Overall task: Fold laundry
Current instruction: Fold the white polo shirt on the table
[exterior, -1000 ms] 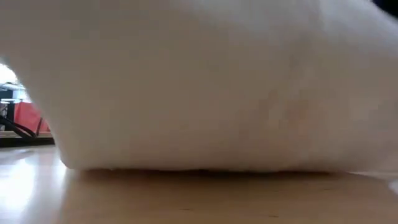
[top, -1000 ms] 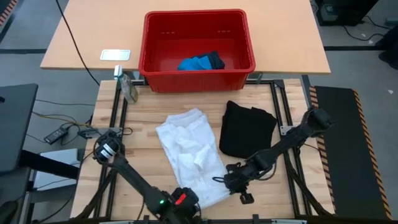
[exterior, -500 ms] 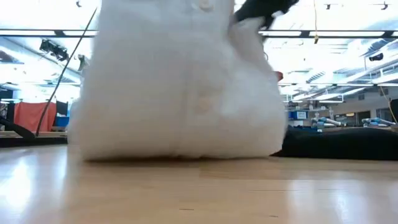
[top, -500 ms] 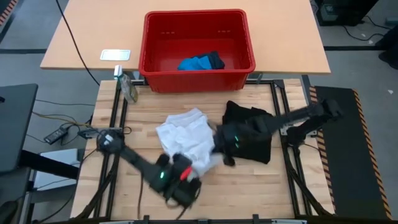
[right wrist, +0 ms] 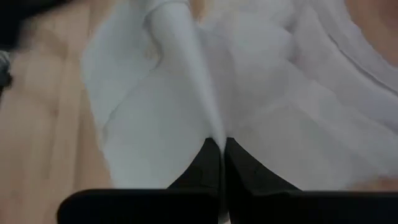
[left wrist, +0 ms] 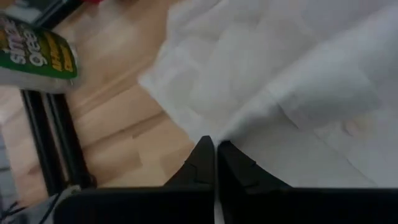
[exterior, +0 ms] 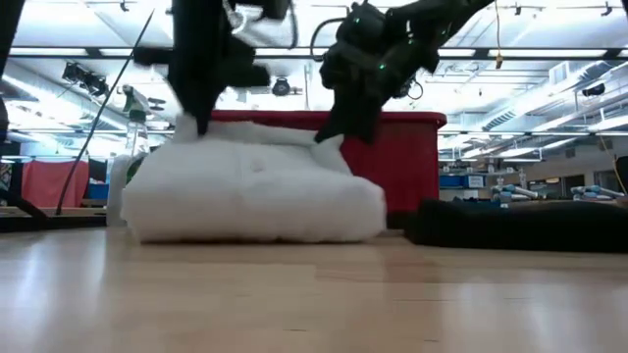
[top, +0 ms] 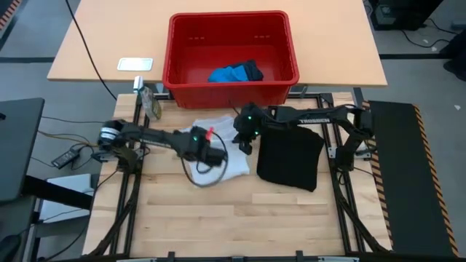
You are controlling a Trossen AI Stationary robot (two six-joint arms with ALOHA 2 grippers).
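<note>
Lying bunched crosswise – white garment (top: 218, 149), both grippers pinching it

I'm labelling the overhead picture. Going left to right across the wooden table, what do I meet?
Green-labelled bottle → left gripper, shut on the white garment → right gripper, shut on the same garment → black shirt.
</note>
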